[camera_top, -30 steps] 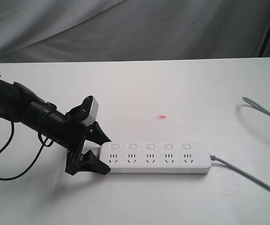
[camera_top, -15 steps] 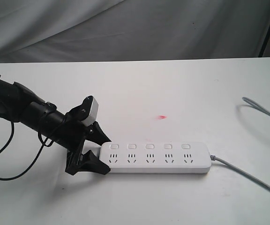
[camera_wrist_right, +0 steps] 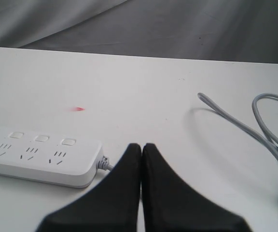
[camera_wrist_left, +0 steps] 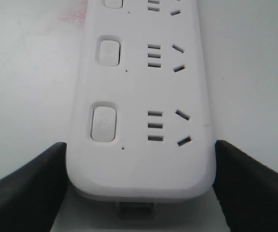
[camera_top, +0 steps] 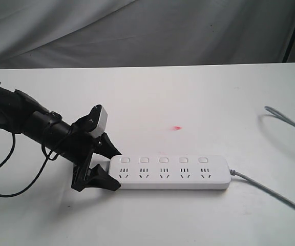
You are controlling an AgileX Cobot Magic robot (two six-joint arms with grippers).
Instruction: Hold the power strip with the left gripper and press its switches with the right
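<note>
- You have the power strip (camera_top: 170,173) lying flat on the white table (camera_top: 188,102), low in the exterior frame and just right of centre, with its long axis running left to right.
- Its five switches (camera_top: 163,160) sit in a row along the far edge, one above each socket.
- The grey cord (camera_top: 270,192) leaves the strip's right end and runs off toward the lower right corner.
- Your left gripper (camera_top: 119,170) comes in from the left edge of the frame. Its two black jaws bracket the strip's left end, one against the far side and one against the near side.
- In the left wrist view, the jaws meet both long sides of the strip's rounded end, so you are clamping it there.
- Your right gripper (camera_wrist_right: 141,145) does not appear in the exterior view. In the right wrist view its fingers are pressed together with nothing between them, above bare table and near the strip's cord end but apart from it.
- A small red mark (camera_top: 176,127) lies on the table beyond the strip, near the frame's centre.
</note>
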